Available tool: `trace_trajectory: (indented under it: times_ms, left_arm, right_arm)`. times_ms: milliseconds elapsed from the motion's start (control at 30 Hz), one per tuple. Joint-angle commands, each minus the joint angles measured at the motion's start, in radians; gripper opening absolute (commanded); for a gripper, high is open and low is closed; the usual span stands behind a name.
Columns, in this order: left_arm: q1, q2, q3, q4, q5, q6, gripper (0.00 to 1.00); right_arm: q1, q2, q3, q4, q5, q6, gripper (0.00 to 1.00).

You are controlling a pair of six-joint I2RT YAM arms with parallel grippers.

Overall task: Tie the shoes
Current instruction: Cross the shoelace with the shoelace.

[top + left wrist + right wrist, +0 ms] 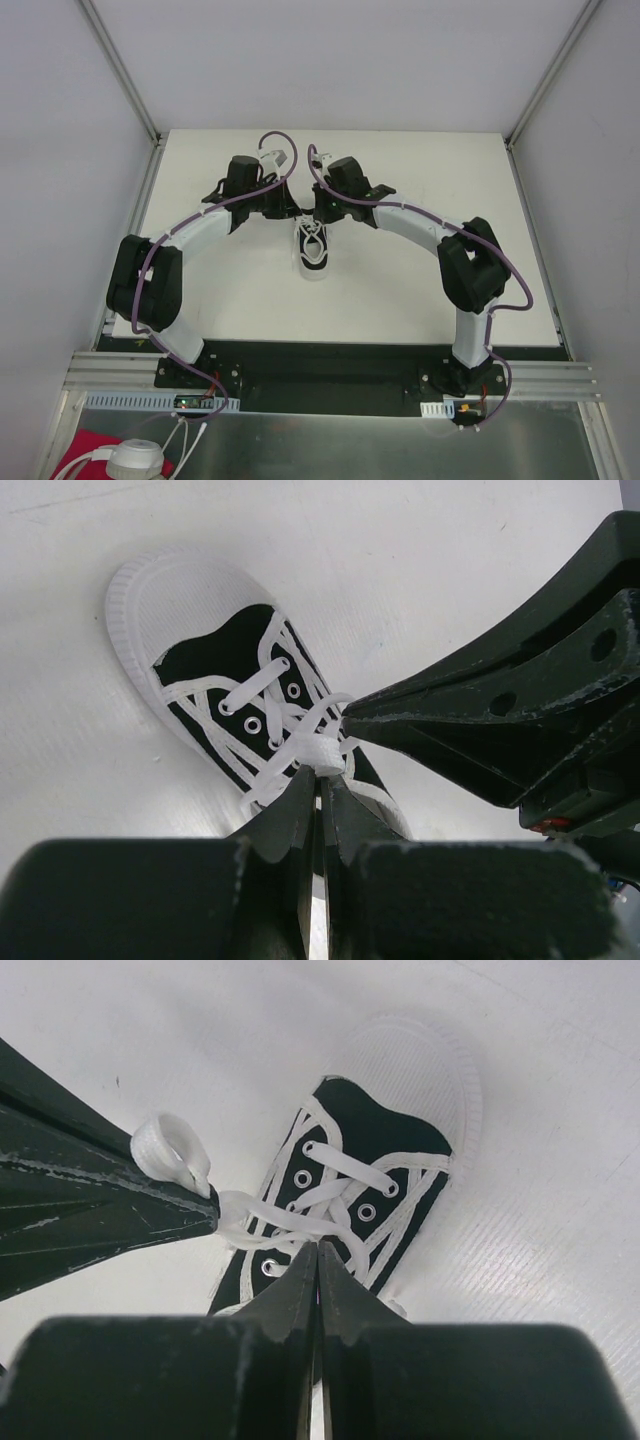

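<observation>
The small black sneaker (312, 250) with white sole and toe rim lies mid-table between the arms, toe toward the far edge. It also shows in the left wrist view (215, 650) and the right wrist view (380, 1130). My left gripper (291, 211) is shut on a white lace loop (325, 752) just above the shoe's eyelets; the loop sticks out past its tip (170, 1150). My right gripper (318, 213) is shut on the crossing lace (300, 1222) over the tongue. The two gripper tips nearly touch above the shoe's opening.
The white table board (420, 300) ends at grey side walls and aluminium rails. A black base plate (320, 360) holds both arm bases at the near edge. Purple cables (285, 140) loop above the wrists. A red cloth (85, 450) lies below the table.
</observation>
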Motion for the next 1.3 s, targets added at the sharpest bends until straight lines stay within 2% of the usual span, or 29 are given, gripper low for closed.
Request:
trace_trajectory:
  times_ms: [0,67,167,433,667,1100,1267]
  left_arm:
    - [-0.005,-0.044,0.035,0.003,0.014,0.026,0.00]
    - [-0.007,-0.044,0.037,0.003,0.014,0.026,0.00]
    - [-0.005,-0.044,0.035,0.003,0.014,0.026,0.00]
    - [-0.005,-0.045,0.031,0.003,0.013,0.026,0.00]
    - [-0.005,-0.045,0.032,0.003,0.014,0.027,0.00]
    - [-0.007,-0.048,0.031,0.003,0.011,0.029,0.00]
    - [-0.007,-0.050,0.031,0.003,0.010,0.031,0.00]
  right_arm:
    - [-0.003,-0.002,-0.009,-0.011,0.018,-0.008,0.08]
    - [-0.002,-0.005,-0.009,-0.013,0.023,-0.008,0.16]
    - [-0.003,-0.006,-0.009,-0.017,0.026,-0.010,0.22]
    - [-0.002,-0.068,-0.015,-0.016,0.033,-0.007,0.23]
    - [-0.023,-0.086,-0.012,-0.010,0.026,-0.001,0.32]
    - [-0.037,-0.069,-0.023,0.021,-0.062,0.028,0.29]
    - [-0.031,-0.071,-0.032,0.022,-0.080,0.027,0.24]
